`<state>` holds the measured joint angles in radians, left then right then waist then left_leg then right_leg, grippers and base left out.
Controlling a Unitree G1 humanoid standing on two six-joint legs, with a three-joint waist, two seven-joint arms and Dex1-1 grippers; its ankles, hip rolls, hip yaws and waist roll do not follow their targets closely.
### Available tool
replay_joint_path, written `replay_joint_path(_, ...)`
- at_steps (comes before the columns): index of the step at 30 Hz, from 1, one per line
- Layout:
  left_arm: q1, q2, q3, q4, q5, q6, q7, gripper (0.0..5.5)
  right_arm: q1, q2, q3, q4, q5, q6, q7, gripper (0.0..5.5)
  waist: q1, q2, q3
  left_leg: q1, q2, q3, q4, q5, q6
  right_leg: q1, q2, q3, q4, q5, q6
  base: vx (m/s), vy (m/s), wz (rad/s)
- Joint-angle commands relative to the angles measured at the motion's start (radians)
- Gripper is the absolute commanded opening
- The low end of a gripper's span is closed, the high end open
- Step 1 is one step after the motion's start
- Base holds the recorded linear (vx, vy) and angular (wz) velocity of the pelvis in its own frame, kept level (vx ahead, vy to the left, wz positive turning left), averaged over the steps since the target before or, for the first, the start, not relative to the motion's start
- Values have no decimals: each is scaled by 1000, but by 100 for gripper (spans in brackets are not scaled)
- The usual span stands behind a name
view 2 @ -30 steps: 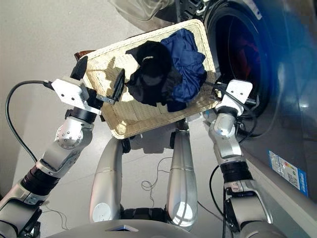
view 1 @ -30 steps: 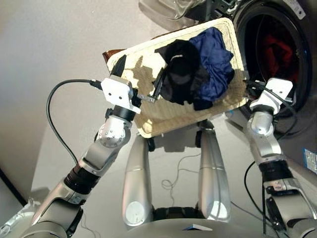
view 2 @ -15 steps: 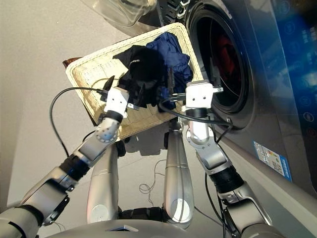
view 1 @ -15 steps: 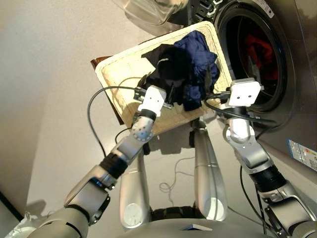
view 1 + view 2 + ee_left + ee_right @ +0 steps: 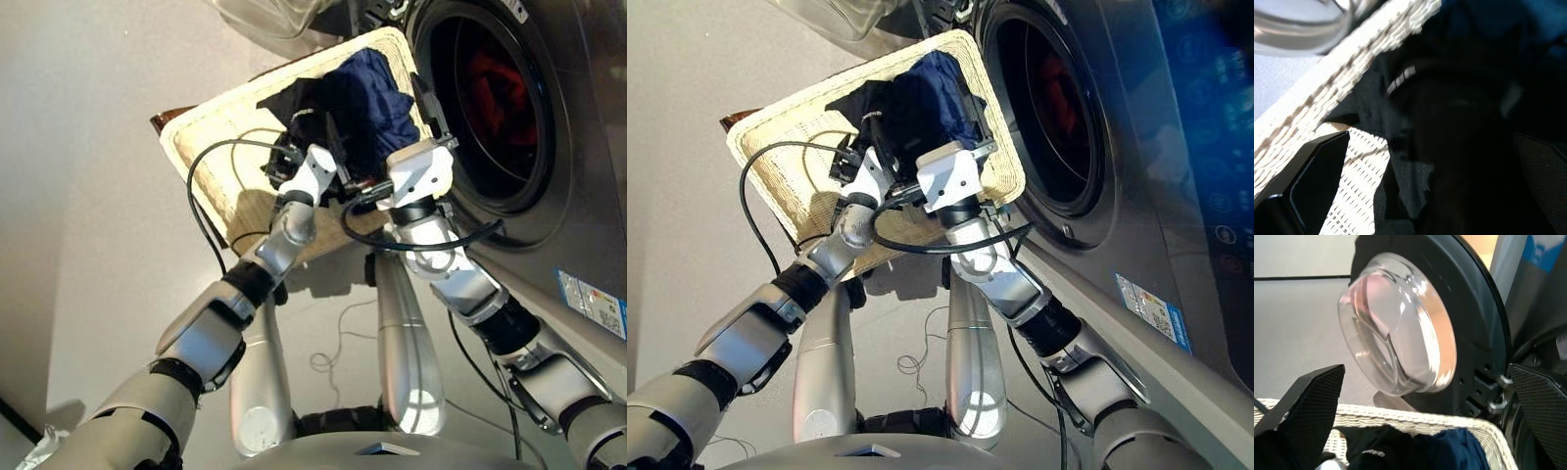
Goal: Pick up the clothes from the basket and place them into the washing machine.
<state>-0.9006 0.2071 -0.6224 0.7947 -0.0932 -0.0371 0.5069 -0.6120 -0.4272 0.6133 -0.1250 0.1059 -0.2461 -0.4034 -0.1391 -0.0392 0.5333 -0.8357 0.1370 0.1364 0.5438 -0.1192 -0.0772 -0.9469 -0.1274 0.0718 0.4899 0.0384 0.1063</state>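
Note:
The cream wicker basket (image 5: 186, 157) holds a black garment (image 5: 299, 98) and a navy garment (image 5: 377, 88) bunched at its far end, beside the washing machine (image 5: 578, 147). A coral red garment (image 5: 495, 83) lies inside the drum. My left gripper (image 5: 1425, 196) is open, low over the black garment (image 5: 1449, 122), one finger (image 5: 1312, 181) above the weave. My right gripper (image 5: 428, 110) is open above the basket's drum-side rim, near the navy garment (image 5: 1459, 440), and holds nothing.
The round glass door (image 5: 1396, 328) stands swung open past the basket's far rim (image 5: 1400, 413). A black cable (image 5: 211, 166) loops from my left wrist across the basket. A dark stand edge (image 5: 162, 117) shows under the basket's far left corner.
Both arms have swung inward over the basket. The left gripper went from the basket's left rim to the black garment; the right came from the basket's outer side to its drum-side rim.

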Motion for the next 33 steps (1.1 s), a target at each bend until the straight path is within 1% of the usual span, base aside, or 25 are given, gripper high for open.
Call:
replay_joint_path(1,-77,-50,12,94,42,-10,35,550,-24,30,9,-111,37,-51,9,550,11,-15,-13,-55,14,-25,7,63,-20,10,-4,-23,49,-58,19,0,0,0)
replay_joint_path(4,-113,-63,16,152,41,4,33,550,-30,29,19,-116,44,-49,14,550,4,-18,-13,-64,14,-25,14,61,-19,3,-3,-23,52,-55,19,0,0,0)
replay_joint_path(13,-127,-61,15,192,38,5,1,550,-25,32,25,-119,83,-54,39,550,-3,-20,-13,-78,15,-25,23,58,-19,-8,1,-19,53,-50,20,0,0,0)
replay_joint_path(14,-127,-62,15,192,38,5,1,522,-24,30,25,-119,84,-55,40,550,-3,-21,-13,-77,16,-25,23,58,-19,-8,1,-19,52,-50,20,0,0,0)
replay_joint_path(15,-129,-62,13,191,40,5,0,263,-23,29,26,-120,86,-56,41,550,-3,-21,-13,-77,17,-24,21,59,-20,-8,1,-21,52,-49,21,0,0,0)
replay_joint_path(16,-128,-62,13,189,40,4,0,106,-21,29,26,-120,87,-56,42,550,-3,-21,-13,-77,16,-23,22,59,-19,-9,2,-21,52,-48,20,0,0,0)
replay_joint_path(17,-128,-62,13,189,40,4,0,0,-21,29,26,-120,88,-56,42,550,-3,-21,-13,-77,16,-23,22,59,-19,-9,2,-21,52,-48,20,0,0,0)
replay_joint_path(23,-115,-61,15,190,45,0,-7,0,-11,24,22,-110,102,-60,52,550,-5,-22,-13,-70,12,-24,15,59,-18,1,2,-22,42,-43,20,0,0,0)
replay_joint_path(26,-97,-54,9,147,50,-7,-9,0,4,9,6,-105,94,-54,50,550,-3,-21,-13,-60,10,-23,10,61,-17,11,1,-24,41,-42,21,0,0,0)
replay_joint_path(30,-44,-23,-4,24,75,-23,-4,0,32,-26,-54,-97,45,-41,12,550,2,-23,-13,-41,6,-24,1,60,-14,31,1,-27,33,-44,22,0,0,0)
replay_joint_path(33,35,13,7,-131,77,-43,3,0,75,-59,-124,-94,37,-40,-10,550,11,-21,-13,-24,2,-28,-9,60,-12,49,-2,-31,29,-46,21,0,0,0)
